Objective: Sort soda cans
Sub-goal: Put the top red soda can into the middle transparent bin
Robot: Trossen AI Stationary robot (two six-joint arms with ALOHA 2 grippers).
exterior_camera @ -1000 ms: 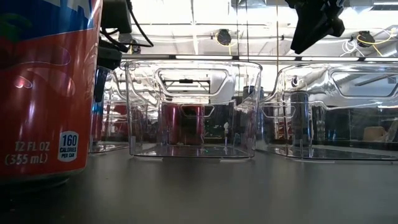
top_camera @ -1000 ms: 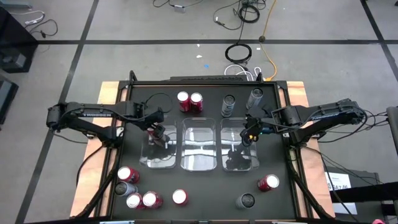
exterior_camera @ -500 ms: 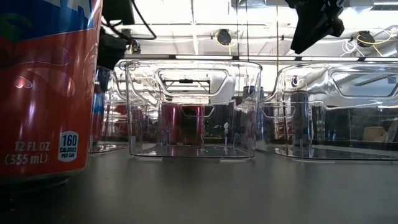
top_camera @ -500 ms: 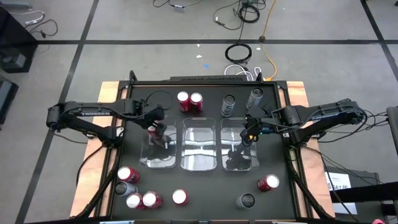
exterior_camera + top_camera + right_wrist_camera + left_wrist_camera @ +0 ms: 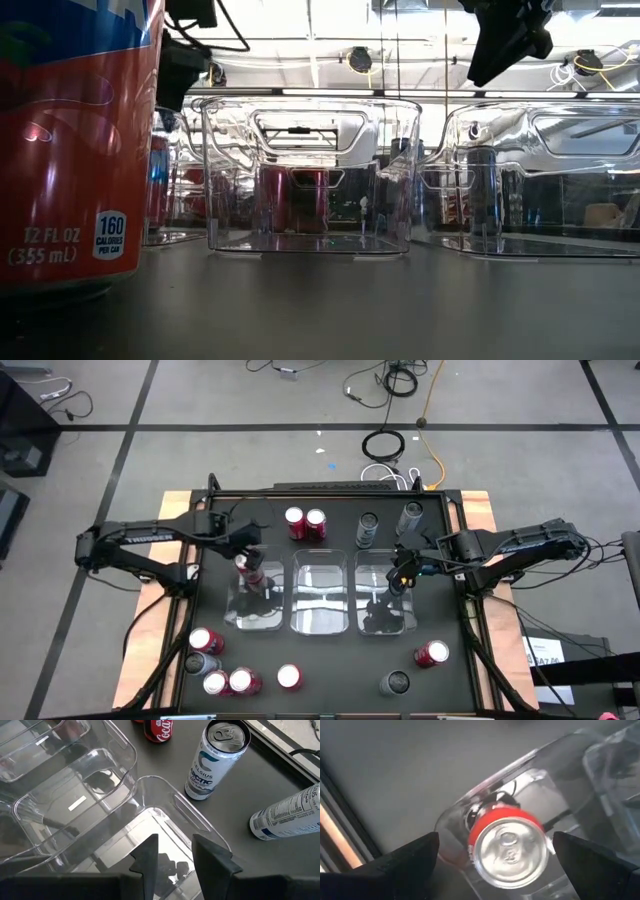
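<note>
A red soda can with a silver top stands upright on the floor of the left clear bin. My left gripper hangs open straight above it, a finger on either side and clear of it; the high view shows the gripper too. My right gripper hovers over the right bin, its fingers a little apart with nothing between them. Other soda cans stand about the table: two red ones at the far side, and several red and grey ones at the near left.
The middle bin stands between the other two. A grey can and a white can stand beyond the right bin. A red can and a grey one stand near right. One red can fills the low view's left.
My left gripper has risen straight up from the red can in the left bin and has stayed open. The can keeps standing where it was.
</note>
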